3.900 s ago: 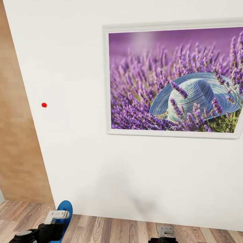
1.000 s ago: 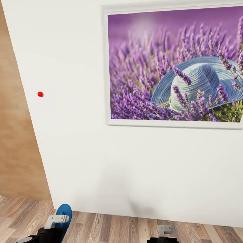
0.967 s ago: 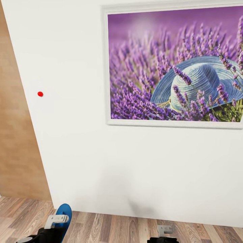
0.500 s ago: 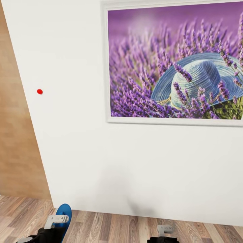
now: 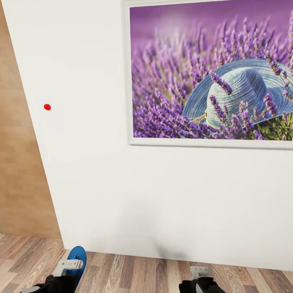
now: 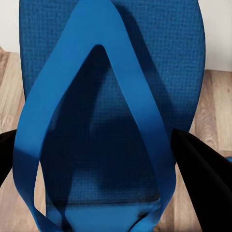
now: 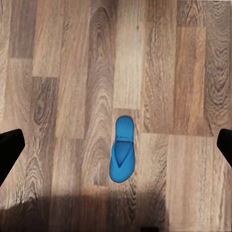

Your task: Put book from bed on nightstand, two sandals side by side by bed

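Observation:
My left gripper (image 5: 67, 268) sits at the bottom left of the head view, shut on a bright blue sandal (image 5: 77, 257) whose tip sticks up past the fingers. In the left wrist view that sandal (image 6: 108, 96) shows its sole and straps between the black fingers (image 6: 198, 169). The right gripper (image 5: 199, 278) is low in the head view, open and holding nothing. In the right wrist view a second blue sandal (image 7: 121, 155) lies flat on the plank floor (image 7: 58, 96), well below the spread fingers. The book, bed and nightstand are out of view.
A white wall (image 5: 101, 183) stands close ahead with a framed lavender-and-hat picture (image 5: 211, 73) and a small red dot (image 5: 47, 107). A light wooden panel (image 5: 20, 162) is at the left. Wood plank floor (image 5: 134, 274) runs along the wall's foot.
The whole head picture has shifted: the wall picture and red dot sit higher and larger, so the camera moved. The right gripper shows a little more. The left gripper keeps the sandal.

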You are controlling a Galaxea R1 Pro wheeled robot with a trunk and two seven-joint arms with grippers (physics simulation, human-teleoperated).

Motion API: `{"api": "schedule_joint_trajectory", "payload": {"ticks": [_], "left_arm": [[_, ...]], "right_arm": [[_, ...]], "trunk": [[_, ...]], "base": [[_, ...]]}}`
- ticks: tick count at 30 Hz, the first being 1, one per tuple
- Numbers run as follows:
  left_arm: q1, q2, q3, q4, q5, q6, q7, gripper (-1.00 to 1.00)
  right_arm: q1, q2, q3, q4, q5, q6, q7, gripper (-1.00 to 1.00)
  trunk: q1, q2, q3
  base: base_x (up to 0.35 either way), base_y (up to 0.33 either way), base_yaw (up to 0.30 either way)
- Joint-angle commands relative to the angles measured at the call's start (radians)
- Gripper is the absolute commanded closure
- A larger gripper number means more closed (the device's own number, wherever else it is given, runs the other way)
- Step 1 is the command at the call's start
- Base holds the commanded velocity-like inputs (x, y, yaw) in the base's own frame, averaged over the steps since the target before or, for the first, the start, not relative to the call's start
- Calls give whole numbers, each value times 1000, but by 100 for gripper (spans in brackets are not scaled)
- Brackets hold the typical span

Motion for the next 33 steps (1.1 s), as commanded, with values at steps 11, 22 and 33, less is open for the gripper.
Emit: {"api": "schedule_joint_trajectory", "payload": {"ticks": [11,22,33], "left_arm": [[0,0,0,-1,6,4,1,100],[0,0,2,-1,5,4,1,100],[0,0,1,0,4,4,1,100]], "right_arm": [[-42,-12,-56,-10,1,130,-4,-100],[-51,-4,-58,-14,1,133,3,-100],[-51,-9,-58,-14,1,130,6,-100]], "trunk": [[42,-78,-36],[85,-155,-70],[127,-232,-104]], "base": [[0,0,0],[0,0,0],[0,0,0]]}}
